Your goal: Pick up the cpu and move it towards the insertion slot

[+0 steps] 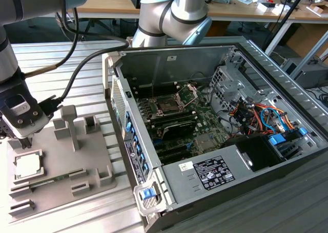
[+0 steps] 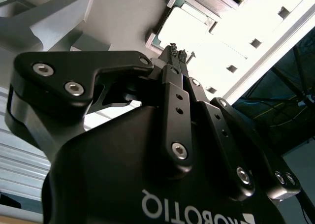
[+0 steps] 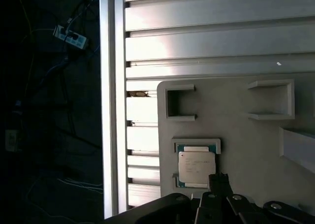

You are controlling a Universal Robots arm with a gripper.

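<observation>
The cpu is a pale square chip lying flat in a raised frame on the grey fixture plate, at the exterior view's left. Both wrist views show the cpu from above. My gripper hangs just above the chip's far edge, apart from it. Its fingertips are pressed together with nothing between them, so the gripper is shut and holds nothing. The insertion slot sits on the motherboard inside the open computer case, its metal bracket tilted up.
A green memory stick lies on the fixture plate near the chip, among upright grey blocks. The case wall stands between the plate and the motherboard. Drive cage and coloured cables fill the case's right. The second arm's base stands behind it.
</observation>
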